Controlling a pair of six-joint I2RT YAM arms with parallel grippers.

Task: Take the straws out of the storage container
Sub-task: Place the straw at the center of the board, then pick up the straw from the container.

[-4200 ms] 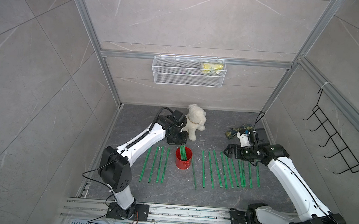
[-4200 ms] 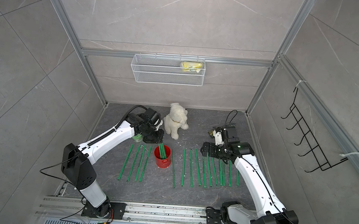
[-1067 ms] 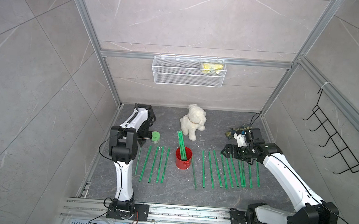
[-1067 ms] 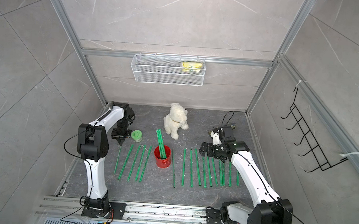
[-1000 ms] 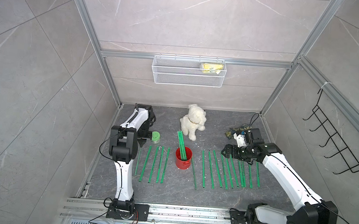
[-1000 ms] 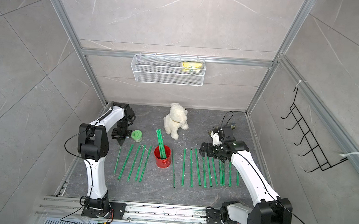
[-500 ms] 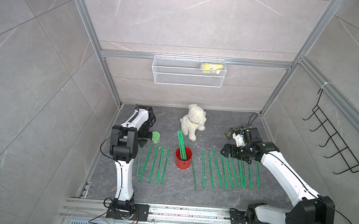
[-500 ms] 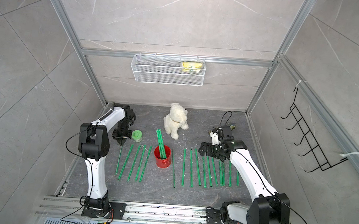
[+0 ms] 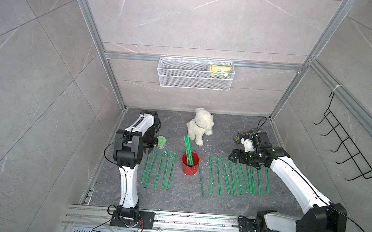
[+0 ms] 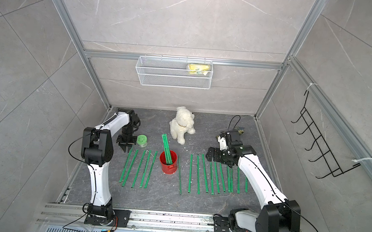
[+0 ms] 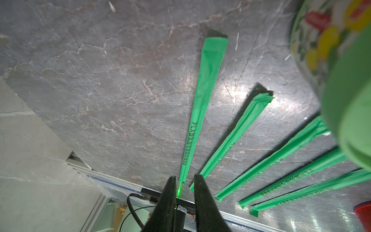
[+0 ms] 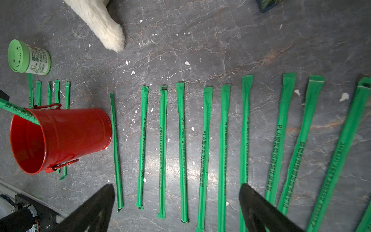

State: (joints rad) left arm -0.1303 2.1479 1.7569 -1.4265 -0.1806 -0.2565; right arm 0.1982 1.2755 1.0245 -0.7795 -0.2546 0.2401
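The storage container, a red can, stands mid-floor with a few green straws leaning out of it. Several more straws lie in a row to its left and in a longer row to its right. My left gripper points down at the far end of the leftmost straw, jaws slightly open, nothing between them. My right gripper hovers wide open over the right row, holding nothing.
A green-lidded jar stands right beside the left gripper. A white plush dog sits behind the can. A dark packet lies at the back right. A wire basket and hook rack hang on the walls.
The left arm came from the can to the left end of the row; its jaws have just parted, leaving a straw on the floor. The right arm barely shifted.
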